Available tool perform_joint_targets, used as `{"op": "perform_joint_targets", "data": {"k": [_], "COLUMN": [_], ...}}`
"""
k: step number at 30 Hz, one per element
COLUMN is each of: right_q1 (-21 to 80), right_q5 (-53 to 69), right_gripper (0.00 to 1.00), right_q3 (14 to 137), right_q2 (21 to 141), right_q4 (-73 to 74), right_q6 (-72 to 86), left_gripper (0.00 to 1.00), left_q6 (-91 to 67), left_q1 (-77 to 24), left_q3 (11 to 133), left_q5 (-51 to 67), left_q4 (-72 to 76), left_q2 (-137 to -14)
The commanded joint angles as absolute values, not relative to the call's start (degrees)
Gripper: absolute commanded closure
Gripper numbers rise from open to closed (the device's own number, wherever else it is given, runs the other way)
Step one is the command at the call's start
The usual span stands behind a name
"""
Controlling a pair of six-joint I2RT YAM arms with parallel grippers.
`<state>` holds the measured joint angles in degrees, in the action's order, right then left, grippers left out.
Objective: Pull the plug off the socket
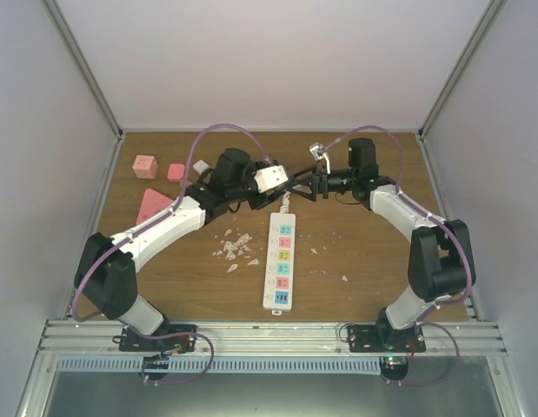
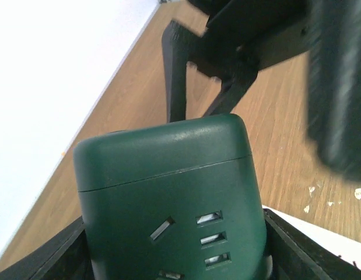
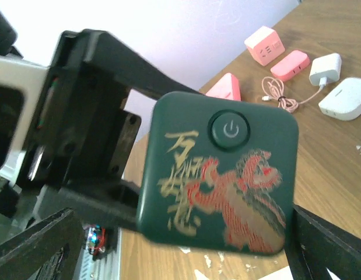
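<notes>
1. Upper left of the overhead frame: a pink cube (image 1: 145, 166) and a pink wedge (image 1: 153, 206) sit on the worktop (image 1: 381, 226), well apart from the action.
2. Left of centre, white crumbs (image 1: 236, 248) lie scattered near the strip. Bystanders only.
3. Top centre, here's the contest. The left gripper (image 1: 288, 179) has its jaws clamped on a dark green cube (image 2: 168, 192), with the black fingers tight against both flanks in its wrist view. The outlet slots face that camera, and the cube hangs above the worktop.
4. Centre, lower down: the socket (image 1: 281, 261) lies flat on the worktop, running from mid-frame toward the bottom edge. It sits below the two grippers and apart from them. Every pastel face I can see looks bare, with nothing plugged in.
5. Its short cord (image 1: 286, 206) leads up toward the grippers, and where it ends is hidden beneath them.
6. Just right of centre, the right gripper (image 1: 305, 185) meets the cube from the opposite side. Its jaws stand apart, straddling the face with the power button and the red-and-gold design. One side shows a gap in its wrist view, so I won't call that a grip.
7. Progress call: taking the green cube for the plug, it is clear of the socket, so the pull itself looks done. At most, setting it down and letting go remain. If the plug meant is the cord's own end, I cannot tell how far along things are.
</notes>
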<state>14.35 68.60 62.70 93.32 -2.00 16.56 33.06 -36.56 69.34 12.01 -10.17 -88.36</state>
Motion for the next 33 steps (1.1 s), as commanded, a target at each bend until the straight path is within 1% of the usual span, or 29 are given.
{"op": "perform_joint_targets", "data": {"k": [1, 6, 9, 15, 19, 22, 29, 33], "right_q1": [12.8, 12.1, 12.4, 14.0, 15.4, 17.4, 24.5, 27.9], "right_q5": [71.7, 70.1, 66.9, 58.7, 52.8, 47.8, 31.5, 28.0], "right_gripper": [0.05, 0.01, 0.00, 0.00, 0.00, 0.00, 0.00, 0.00], "right_q3": [67.4, 72.1, 74.5, 76.1, 71.8, 69.7, 66.3, 66.5], "right_q2": [95.2, 97.2, 98.9, 100.4, 97.7, 96.1, 94.9, 95.2], "right_q4": [10.0, 27.0, 36.4, 48.8, 46.8, 46.3, 45.4, 45.0], "right_q6": [1.8, -25.2, -39.5, -59.9, -71.0, -78.4, -94.3, -99.3], "left_gripper": [0.66, 0.68, 0.68, 0.65, 0.65, 0.65, 0.64, 0.64], "left_q6": [31.1, 30.0, 29.7, 31.7, 31.8, 32.1, 32.4, 32.3], "left_q1": [-32.4, -28.1, -25.2, -18.4, -14.0, -12.6, -9.4, -8.6], "left_q3": [68.6, 65.1, 63.5, 62.4, 61.7, 60.6, 59.0, 58.6], "left_q5": [18.3, 21.8, 22.5, 23.6, 27.1, 27.5, 28.9, 29.8], "left_q4": [-11.8, -16.0, -19.5, -28.4, -32.5, -33.7, -34.6, -34.4], "left_q2": [-86.0, -84.2, -83.5, -83.8, -84.4, -84.6, -84.6, -84.6]}}
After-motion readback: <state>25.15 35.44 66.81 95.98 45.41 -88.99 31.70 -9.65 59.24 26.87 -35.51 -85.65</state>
